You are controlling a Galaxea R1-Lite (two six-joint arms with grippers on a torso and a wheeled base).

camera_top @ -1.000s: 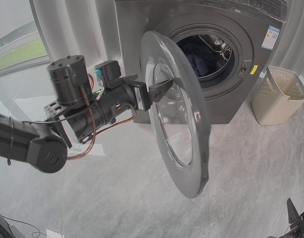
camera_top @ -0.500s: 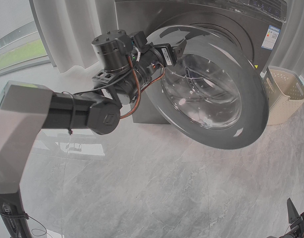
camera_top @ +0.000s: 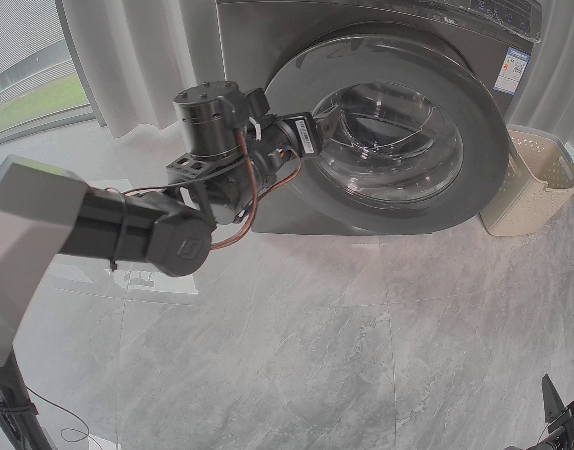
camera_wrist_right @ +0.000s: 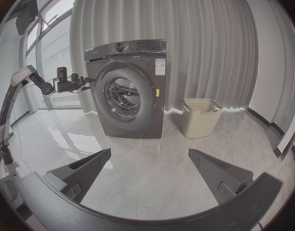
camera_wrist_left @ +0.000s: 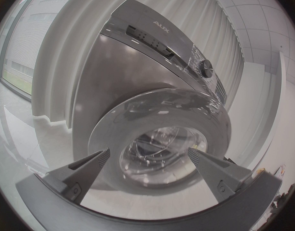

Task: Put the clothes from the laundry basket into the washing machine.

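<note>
Fingers first, in the head view: the left fingers point(camera_top: 332, 122) sit right at the washing machine point(camera_top: 268, 39) door point(camera_top: 480, 157), by the edge of its glass. The door looks shut. The right fingers point(camera_top: 552, 401) hang low, far from the machine. The laundry basket point(camera_top: 537, 182) stands just beside the machine.

In the left wrist view, the left fingers are spread wide and hold nothing.

In the right wrist view, the right fingers are also spread wide and hold nothing. The clothes are inside the washing machine. They are likely soft, light and floppy, so grab a bunch in the middle.
</note>
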